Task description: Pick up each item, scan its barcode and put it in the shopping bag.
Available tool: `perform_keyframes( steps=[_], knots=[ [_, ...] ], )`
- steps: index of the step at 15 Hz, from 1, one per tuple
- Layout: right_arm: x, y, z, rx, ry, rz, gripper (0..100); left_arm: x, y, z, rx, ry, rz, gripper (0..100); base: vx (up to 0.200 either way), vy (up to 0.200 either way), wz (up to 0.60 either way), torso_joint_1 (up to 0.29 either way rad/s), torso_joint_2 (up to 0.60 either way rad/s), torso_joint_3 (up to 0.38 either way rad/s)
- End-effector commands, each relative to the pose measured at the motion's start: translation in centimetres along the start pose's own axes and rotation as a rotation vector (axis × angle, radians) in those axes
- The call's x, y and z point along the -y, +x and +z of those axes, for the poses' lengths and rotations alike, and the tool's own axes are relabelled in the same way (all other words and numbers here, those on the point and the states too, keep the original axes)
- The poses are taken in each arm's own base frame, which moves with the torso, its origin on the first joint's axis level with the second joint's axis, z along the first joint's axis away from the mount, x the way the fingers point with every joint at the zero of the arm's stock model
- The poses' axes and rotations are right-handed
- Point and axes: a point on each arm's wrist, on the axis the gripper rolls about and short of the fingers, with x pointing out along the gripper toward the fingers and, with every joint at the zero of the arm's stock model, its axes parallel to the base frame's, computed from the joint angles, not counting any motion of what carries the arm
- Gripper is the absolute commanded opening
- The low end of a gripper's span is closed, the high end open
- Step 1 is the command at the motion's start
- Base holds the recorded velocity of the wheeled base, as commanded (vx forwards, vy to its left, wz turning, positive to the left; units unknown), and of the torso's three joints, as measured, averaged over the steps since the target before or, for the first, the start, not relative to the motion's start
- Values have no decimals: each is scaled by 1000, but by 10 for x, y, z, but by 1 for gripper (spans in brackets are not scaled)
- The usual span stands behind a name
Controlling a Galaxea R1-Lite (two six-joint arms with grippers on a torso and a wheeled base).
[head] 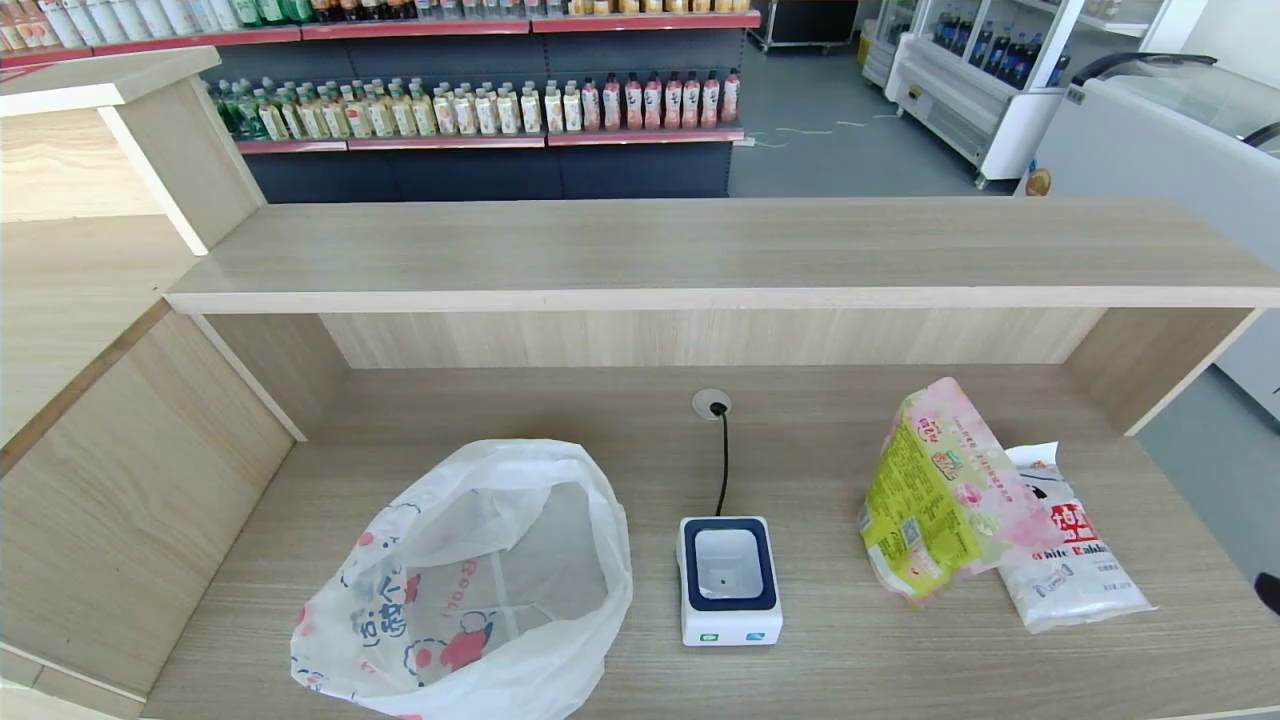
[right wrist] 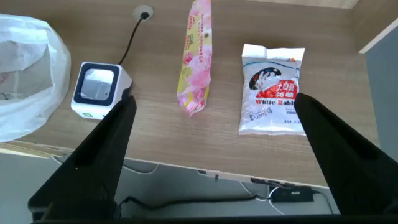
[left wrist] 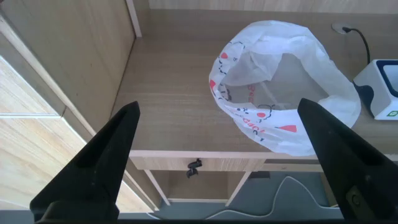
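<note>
Head view, left to right: a thin white shopping bag [head: 470,580] is seen slumped on the desk [head: 850,670] with its mouth gaping upward. Being limp, its rim may be expected to fold if brushed. The left hand [left wrist: 219,106] is held above the desk's near edge by the bag, with fingers wide apart and nothing gripped. A scanner [head: 729,578] is set at the middle, window up. To its right a pink-and-yellow packet [head: 940,495] is stood on its long edge, just beside a white sweets packet [head: 1075,560] lying flat; they do not touch. Both are judged light, soft and crinkly, with slippery film and contents that shift when squeezed. The upright packet is best pinched across its thin upper edge, the flat one at a sealed end seam. The right hand [right wrist: 214,99] is held to the near right of these, fingers apart and empty.
</note>
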Motion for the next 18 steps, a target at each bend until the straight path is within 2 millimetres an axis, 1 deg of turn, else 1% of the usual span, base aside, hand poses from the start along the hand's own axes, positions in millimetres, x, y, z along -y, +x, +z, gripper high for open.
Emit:
perform_keyframes(
  steps=[1,2,3,5,6,8,9,12,15,18],
  knots=[
    [14,92,57,-164,33,49,100,0,0,0,1,-1,0,100,0,0,0,0,0,0],
    [15,98,58,-177,34,52,100,0,0,0,1,-1,0,100,0,0,0,0,0,0],
    [16,122,54,-245,41,64,100,0,0,0,1,-1,0,100,0,0,0,0,0,0],
    [14,143,51,-314,42,88,100,0,0,0,1,-1,0,100,0,0,0,0,0,0],
    [14,148,51,-355,46,94,100,0,0,0,1,-1,0,100,0,0,0,0,0,0],
    [9,153,50,-455,49,123,100,0,0,0,1,-1,0,100,0,0,0,0,0,0],
    [9,154,51,-468,50,128,100,0,0,0,1,-1,0,100,0,0,0,0,0,0],
    [9,176,50,-509,45,137,100,0,0,0,1,-1,0,100,0,0,0,0,0,0],
    [10,196,42,-563,42,126,100,0,0,0,1,-1,0,100,0,0,0,0,0,0],
    [11,207,31,-612,-2,119,100,0,0,0,1,-1,0,100,0,0,0,0,0,0]
  ],
)
